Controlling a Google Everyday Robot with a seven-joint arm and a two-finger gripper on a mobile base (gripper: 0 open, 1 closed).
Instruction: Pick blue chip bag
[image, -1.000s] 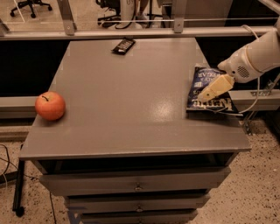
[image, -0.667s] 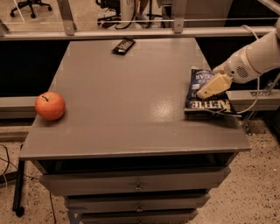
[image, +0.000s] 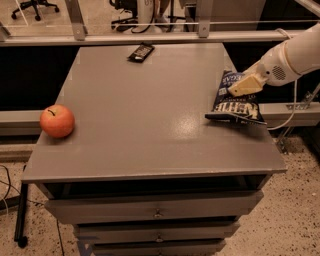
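Note:
The blue chip bag (image: 234, 106) is dark navy foil with white "Kettle" lettering, at the right edge of the grey table (image: 145, 125). My gripper (image: 242, 87), with cream-coloured fingers, reaches in from the right and is shut on the bag's upper part. The bag hangs tilted from the fingers, its top raised and its lower edge at or just above the table top. The white arm (image: 292, 57) extends off the right side of the view.
A red apple (image: 57, 121) sits near the table's left edge. A small flat black wrapper (image: 140, 52) lies at the far edge. Drawers (image: 157, 212) are below the table top. A metal rail (image: 150, 37) runs behind the table.
The bag lay flat on the table under the gripper; now its top is lifted and it hangs tilted. The gripper has risen slightly with it.

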